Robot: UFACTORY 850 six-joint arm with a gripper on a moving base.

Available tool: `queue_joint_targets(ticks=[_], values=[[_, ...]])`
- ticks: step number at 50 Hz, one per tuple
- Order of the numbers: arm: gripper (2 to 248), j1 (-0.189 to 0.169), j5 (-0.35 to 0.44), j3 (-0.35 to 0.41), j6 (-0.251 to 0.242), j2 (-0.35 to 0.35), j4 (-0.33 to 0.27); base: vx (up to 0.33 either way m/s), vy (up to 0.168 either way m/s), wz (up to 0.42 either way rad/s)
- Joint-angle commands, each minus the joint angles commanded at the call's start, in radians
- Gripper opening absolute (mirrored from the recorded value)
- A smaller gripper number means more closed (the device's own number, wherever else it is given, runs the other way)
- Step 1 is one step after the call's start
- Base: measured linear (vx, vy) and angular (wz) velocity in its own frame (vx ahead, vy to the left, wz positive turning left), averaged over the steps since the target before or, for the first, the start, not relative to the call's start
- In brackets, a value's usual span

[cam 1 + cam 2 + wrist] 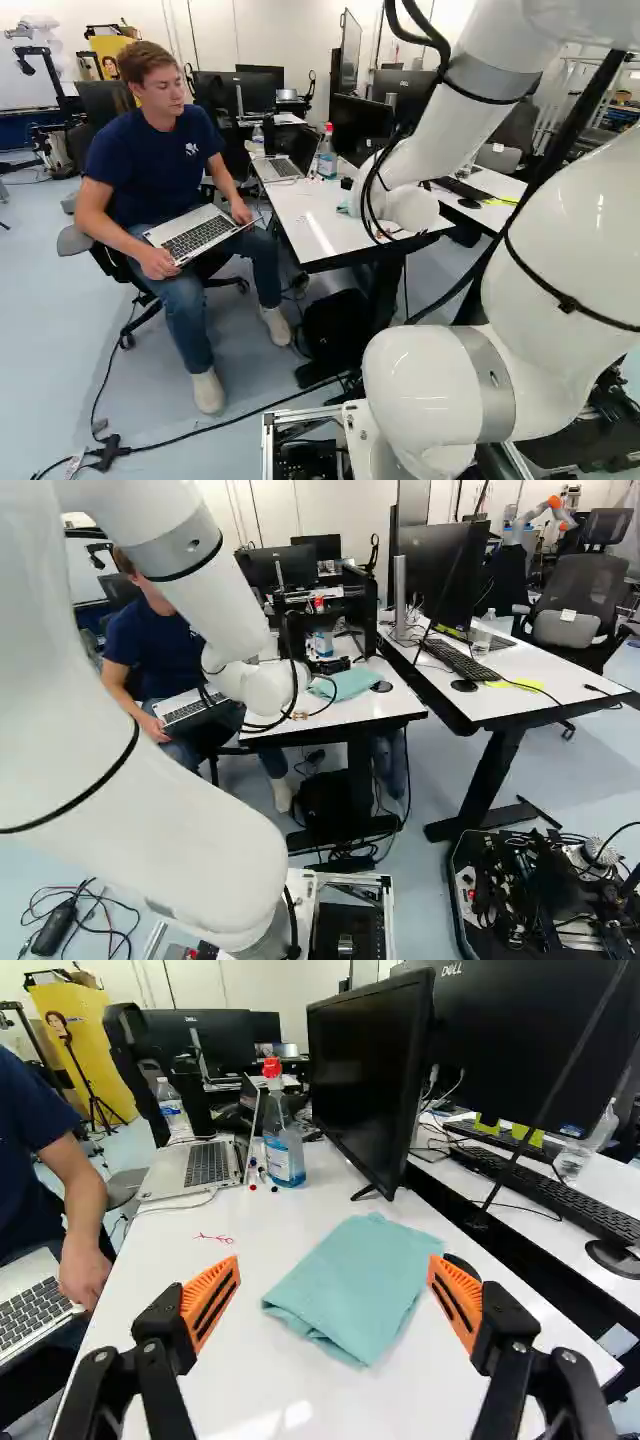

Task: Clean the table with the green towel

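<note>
Wrist view: laptop [207,1165], bottle [284,1155] and monitor [368,1080] stand beyond the towel [360,1280].

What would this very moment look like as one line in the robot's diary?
gripper: open, nothing held | green towel: folded, flat on table, ahead of gripper | red marks: on table, beside towel

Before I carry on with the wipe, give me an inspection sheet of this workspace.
Surface: white table; red scribble beyond the fingers, left of the towel.
Job's things: green towel, folded, flat on the table, not gripped.
Clutter: laptop, bottle and small markers together; monitor past the towel.
Gripper: open, nothing held.
Cables: thin one on the table by the laptop; black one across the floor.
Surroundings: seated person beside the table, second laptop on lap.
</note>
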Motion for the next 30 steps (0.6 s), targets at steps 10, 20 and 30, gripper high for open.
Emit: queue_joint_targets(ticks=[10, 20, 30], values=[[247, -0.018, -0.055, -0.054, 0.0, -0.031, 0.0, 0.0, 0.0, 0.0], [247, -0.032, -0.107, -0.11, 0.0, -0.064, 0.0, 0.0, 0.0, 0.0], [247, -0.044, -0.157, -0.168, 0.0, -0.098, 0.0, 0.0, 0.0, 0.0]])
